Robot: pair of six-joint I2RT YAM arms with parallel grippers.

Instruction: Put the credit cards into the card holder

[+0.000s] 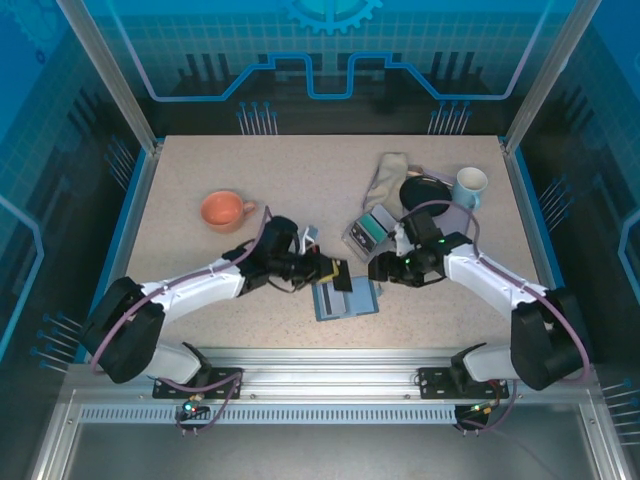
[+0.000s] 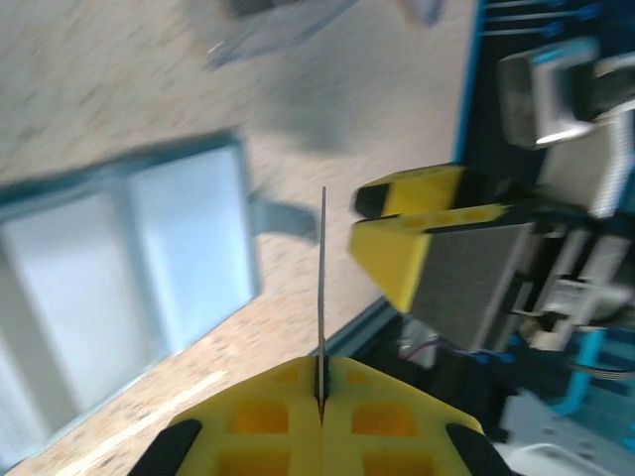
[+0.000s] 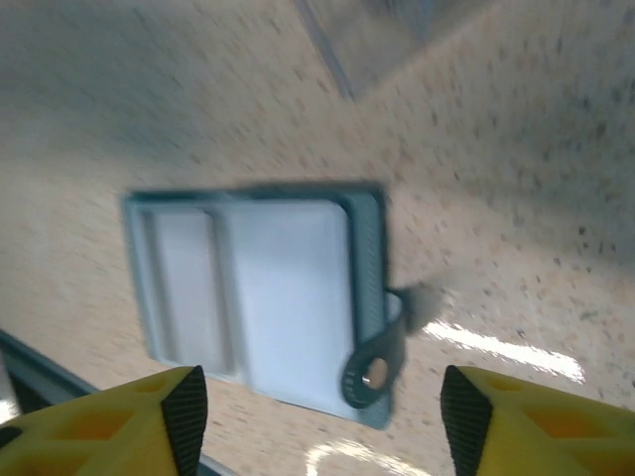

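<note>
Two grippers met near the front-middle of the speckled table [image 1: 250, 170], tips close together over the card holder [image 1: 346, 299]. The left gripper [image 1: 338, 272] was pressed together on a single credit card [image 2: 322, 288], which the left wrist view caught edge-on as a thin dark line rising upright from between the yellow fingers [image 2: 268, 407]. The right gripper [image 1: 380, 268] stood just beside it with its fingers [image 3: 149, 421] spread wide and nothing between them.

The slate-blue card holder lay unfolded and flat on the table, pale inner panels facing up, directly below both tools. Its snap strap [image 3: 377, 357] stuck out from one edge. The pinched card hung above the tabletop, beside the holder's edge and not touching it.

Beyond the right gripper sat a small grey tray [image 1: 350, 236]; it held cards, one of them teal-green. Farther back lay a crumpled cloth [image 1: 386, 178], a black round object [image 1: 425, 192] and a light-blue mug [image 1: 470, 186]. An orange mug [image 1: 225, 210] stood well apart on the left.
</note>
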